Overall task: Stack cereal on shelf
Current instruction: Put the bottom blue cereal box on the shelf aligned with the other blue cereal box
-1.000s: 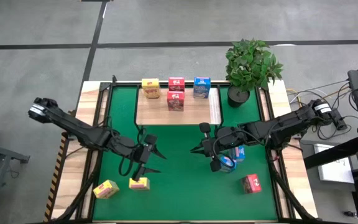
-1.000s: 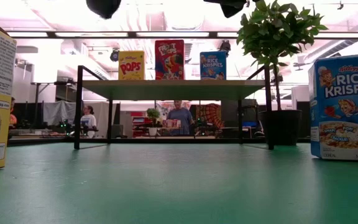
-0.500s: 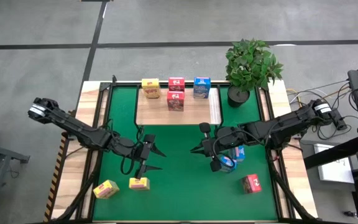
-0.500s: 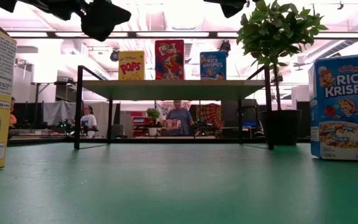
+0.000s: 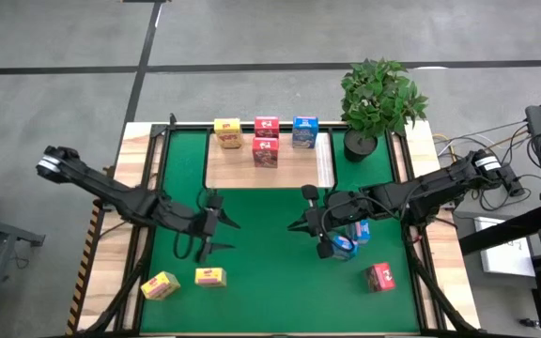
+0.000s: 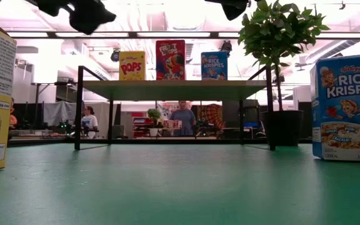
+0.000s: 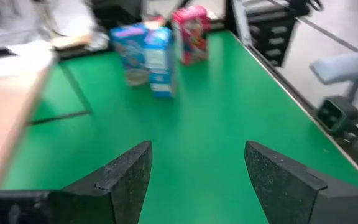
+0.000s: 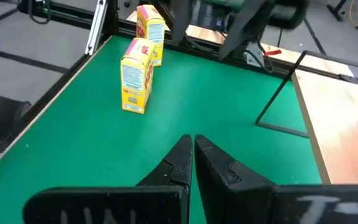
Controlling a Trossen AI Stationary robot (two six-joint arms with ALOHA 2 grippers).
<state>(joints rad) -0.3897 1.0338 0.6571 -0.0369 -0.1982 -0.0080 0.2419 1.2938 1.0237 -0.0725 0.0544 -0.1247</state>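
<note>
High view, from nine o'clock across to three: two yellow cereal boxes (image 5: pixel 160 285) (image 5: pixel 211 277) lie on the green mat (image 5: pixel 270 291) at about seven o'clock. My left claw (image 5: pixel 216 234) hovers well above the mat, empty, fingers spread wide, probably lining up a pick. At twelve o'clock the shelf (image 5: pixel 238 175) already carries four boxes, placed toward its far edge, I judge, to leave room. My right claw (image 5: pixel 301 226) waits near centre, fingers pressed together, holding nothing. Blue boxes (image 5: pixel 350 238) sit under that arm; a pink-red box (image 5: pixel 380 277) lies at five o'clock.
</note>
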